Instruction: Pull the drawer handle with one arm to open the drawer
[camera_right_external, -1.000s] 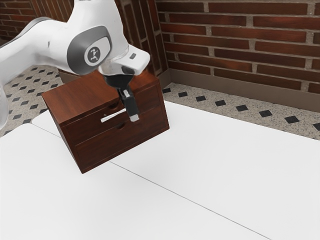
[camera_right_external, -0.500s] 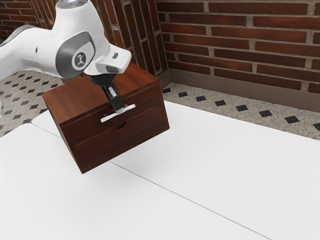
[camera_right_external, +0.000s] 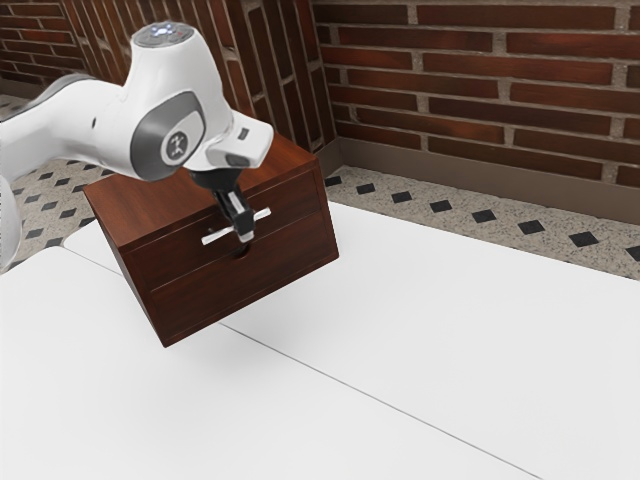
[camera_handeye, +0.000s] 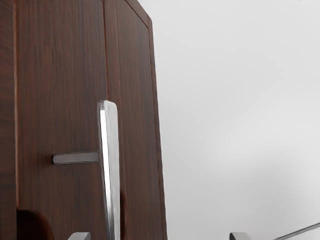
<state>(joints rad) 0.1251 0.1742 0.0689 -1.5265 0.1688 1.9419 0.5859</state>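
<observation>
Exterior view: handle (camera_right_external: 213, 238) middle behind jaws.

A white table (camera_right_external: 450, 330) meets brick wall (camera_right_external: 480, 70) and tiled floor (camera_right_external: 480, 215).

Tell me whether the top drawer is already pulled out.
No: the drawer sits flush with the front of the wooden cabinet.
</observation>
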